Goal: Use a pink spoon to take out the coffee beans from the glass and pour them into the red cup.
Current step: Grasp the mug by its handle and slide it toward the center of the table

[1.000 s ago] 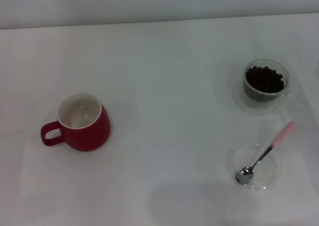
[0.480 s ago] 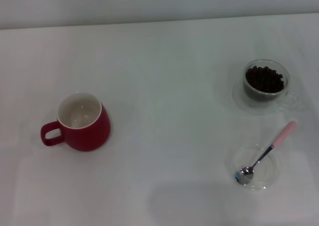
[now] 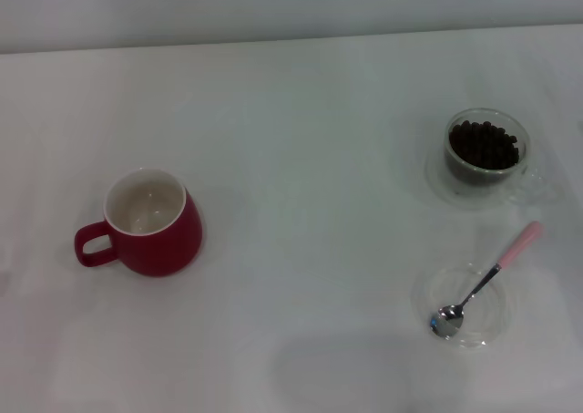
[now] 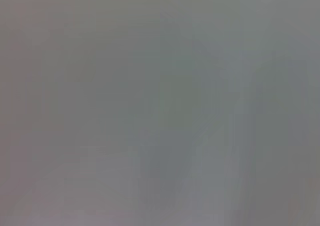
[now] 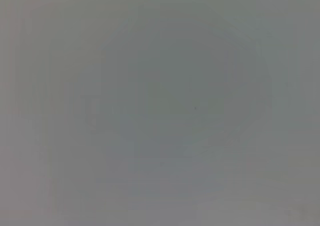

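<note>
Pink spoon (image 3: 484, 282) rests untouched in a clear dish (image 3: 496, 317) near the surface's right front corner; neither tool visible, both open; next move, judged: grasping its handle

White counter (image 3: 301, 203) fills nearly all of head view; pale grey wall (image 3: 273, 7) directly behind its far edge.

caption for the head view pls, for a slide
Pink spoon rests in a clear dish near the bean-filled glass; red cup sits empty opposite.
</note>
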Motion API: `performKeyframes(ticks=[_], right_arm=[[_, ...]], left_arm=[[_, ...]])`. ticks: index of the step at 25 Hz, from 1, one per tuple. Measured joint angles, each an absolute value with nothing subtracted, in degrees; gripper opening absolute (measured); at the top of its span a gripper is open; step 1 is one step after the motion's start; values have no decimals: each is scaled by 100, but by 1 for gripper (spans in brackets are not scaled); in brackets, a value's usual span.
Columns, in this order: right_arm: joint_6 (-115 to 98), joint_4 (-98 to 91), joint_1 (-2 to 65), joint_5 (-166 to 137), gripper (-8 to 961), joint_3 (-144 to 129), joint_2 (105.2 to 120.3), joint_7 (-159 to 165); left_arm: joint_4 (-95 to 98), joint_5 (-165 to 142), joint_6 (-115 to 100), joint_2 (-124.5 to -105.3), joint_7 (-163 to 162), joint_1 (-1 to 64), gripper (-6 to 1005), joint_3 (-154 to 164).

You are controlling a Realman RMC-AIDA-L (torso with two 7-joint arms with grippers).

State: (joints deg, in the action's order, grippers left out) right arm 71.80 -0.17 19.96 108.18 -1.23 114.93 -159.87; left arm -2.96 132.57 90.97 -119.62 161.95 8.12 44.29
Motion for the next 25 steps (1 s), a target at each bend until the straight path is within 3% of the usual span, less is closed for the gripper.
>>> performKeyframes(ticks=[25], right_arm=[[7067, -9, 1994, 10820, 775, -123, 11496, -15987]], left_arm=[[-509, 11526, 8589, -11971, 16198, 1167, 754, 4423]])
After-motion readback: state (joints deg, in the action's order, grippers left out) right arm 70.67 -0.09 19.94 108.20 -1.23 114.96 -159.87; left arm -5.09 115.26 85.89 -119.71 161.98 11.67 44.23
